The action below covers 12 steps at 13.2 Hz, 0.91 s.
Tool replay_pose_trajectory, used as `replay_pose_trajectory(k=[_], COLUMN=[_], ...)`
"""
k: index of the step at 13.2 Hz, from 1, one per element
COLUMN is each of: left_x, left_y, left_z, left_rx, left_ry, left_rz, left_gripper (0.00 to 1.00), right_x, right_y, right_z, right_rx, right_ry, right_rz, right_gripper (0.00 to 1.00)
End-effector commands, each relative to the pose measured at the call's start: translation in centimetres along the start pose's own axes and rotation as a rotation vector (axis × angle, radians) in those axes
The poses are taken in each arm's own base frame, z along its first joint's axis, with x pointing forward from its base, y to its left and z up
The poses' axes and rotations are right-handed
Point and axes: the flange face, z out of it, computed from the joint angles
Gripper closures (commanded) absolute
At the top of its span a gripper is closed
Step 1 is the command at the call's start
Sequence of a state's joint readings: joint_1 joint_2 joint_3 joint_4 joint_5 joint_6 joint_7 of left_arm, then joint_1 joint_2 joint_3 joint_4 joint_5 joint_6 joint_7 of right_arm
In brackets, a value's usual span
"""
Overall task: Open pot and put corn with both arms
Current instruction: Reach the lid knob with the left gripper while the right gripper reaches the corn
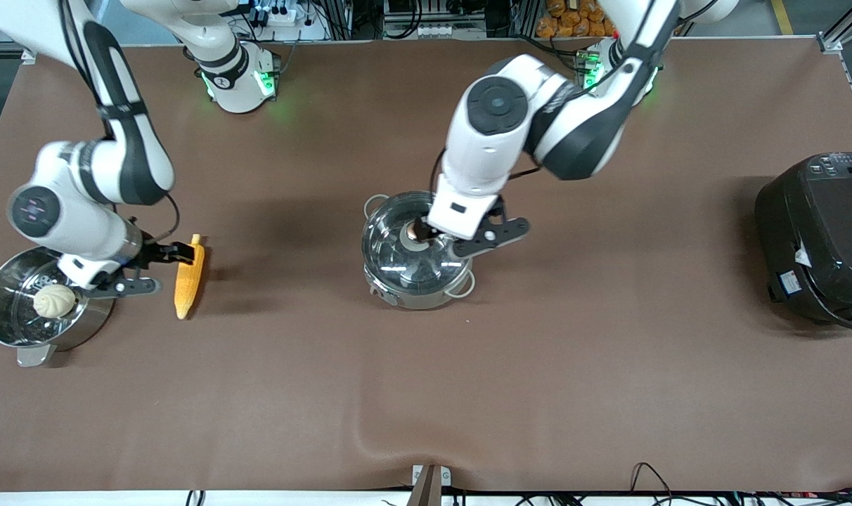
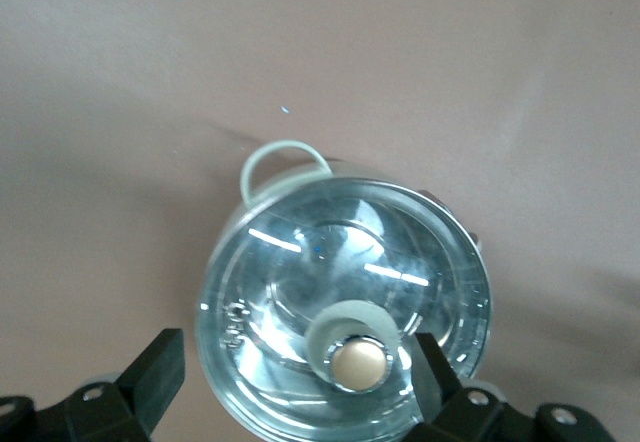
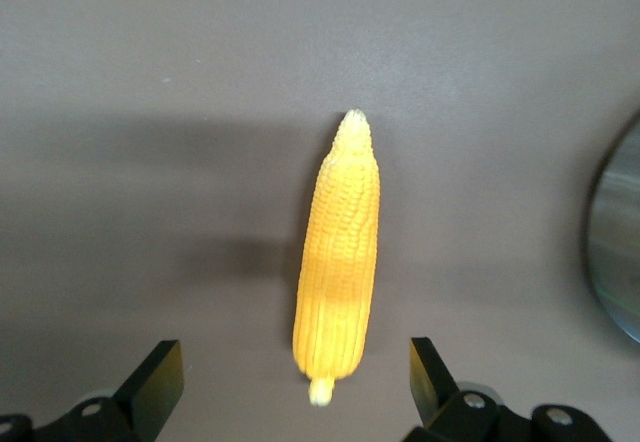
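The steel pot stands mid-table with its glass lid on. My left gripper is open well above the lid, and the tan knob is still below its fingers. In the left wrist view the knob sits off-centre beyond the fingers of my open left gripper, above the pot. The yellow-orange corn lies on the table toward the right arm's end. My right gripper is open over its pale stub end. The right wrist view shows the corn and my right gripper empty.
A steel steamer pot with a white bun stands beside the corn, at the right arm's end. A black rice cooker sits at the left arm's end. The brown table cover is bare nearer the front camera.
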State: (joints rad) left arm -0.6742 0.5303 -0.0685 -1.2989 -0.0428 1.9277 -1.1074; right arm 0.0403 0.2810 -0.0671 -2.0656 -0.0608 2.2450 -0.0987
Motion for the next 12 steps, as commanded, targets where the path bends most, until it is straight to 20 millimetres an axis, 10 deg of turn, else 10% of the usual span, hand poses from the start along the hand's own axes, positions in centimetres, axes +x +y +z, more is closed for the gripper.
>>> replay_pose_trajectory(k=[1,4,12], left_x=[-1.0,-3.4,-5.3], left_y=[1.8,3.6,3.8], left_z=[1.3,4.4,8.1], left_rx=[-0.017,-0.029,0.049], left_ry=[-0.005,-0.001,0.047], left_rz=[-0.040,-0.039,0.026], left_gripper=[0.00,0.00,0.00], right_x=[-0.4,-0.8,-0.6], right_y=[-0.2,3.2,2.5], right_z=[2.8,5.5,9.7], right_rx=[-0.018,-0.008,0.086], right_ry=[0.023,0.007,-0.011], right_rz=[-0.050,-0.061,0.029], right_gripper=[0.00,0.00,0.08])
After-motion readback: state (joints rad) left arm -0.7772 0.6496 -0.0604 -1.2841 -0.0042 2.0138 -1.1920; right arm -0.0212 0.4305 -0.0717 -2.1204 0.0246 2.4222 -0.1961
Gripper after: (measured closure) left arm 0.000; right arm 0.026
